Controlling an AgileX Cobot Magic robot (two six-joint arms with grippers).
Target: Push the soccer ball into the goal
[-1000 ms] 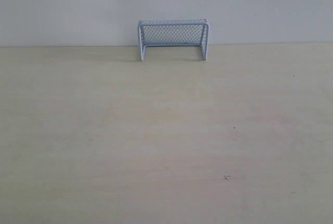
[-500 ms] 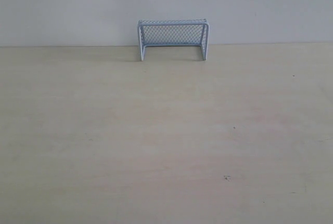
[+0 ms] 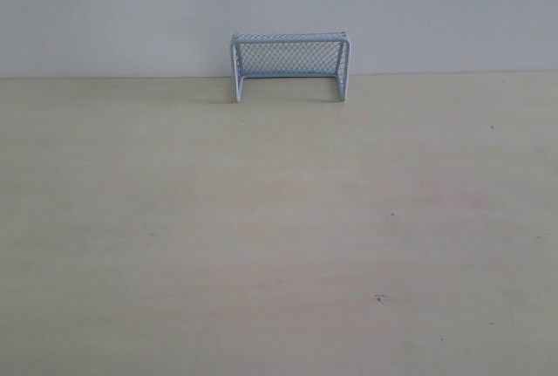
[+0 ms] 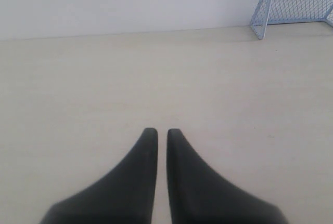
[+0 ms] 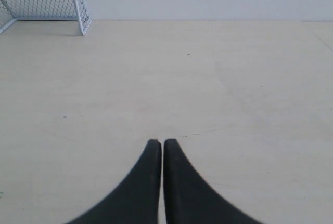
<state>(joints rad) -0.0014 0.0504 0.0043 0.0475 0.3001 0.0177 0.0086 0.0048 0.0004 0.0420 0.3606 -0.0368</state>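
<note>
Left gripper (image 4: 157, 130) is seen with its two black fingers drawn together, only a narrow slit left between them and nothing held. Right gripper (image 5: 156, 142) is likewise clenched on nothing, its slit thinner still. Both are held low over bare tabletop, and neither is caught in the exterior view.

Over the last second no change can be made out in the exterior view: the goal (image 3: 289, 64) is found at the same spot, and no arm has entered that view. It may be judged from this that the push has not yet been begun.

The soccer ball cannot be seen in any of the three views, so its place cannot be told; it must be located before any push can be planned.

The goal is set at the far edge of the table (image 3: 279, 219), about midway along that edge and close against the wall (image 3: 105, 10). Its open mouth is turned toward the near edge. A thin white frame of rounded bars is shown, rectangular at the front, with fine pale diamond mesh stretched over the back and sides.

The table is a pale, matte, wood-toned board, flat and smooth, marked only by a few small dark specks (image 3: 380, 297) toward the near right corner. The fingers are matte black, broad at the root and curved to slim tips.
</note>
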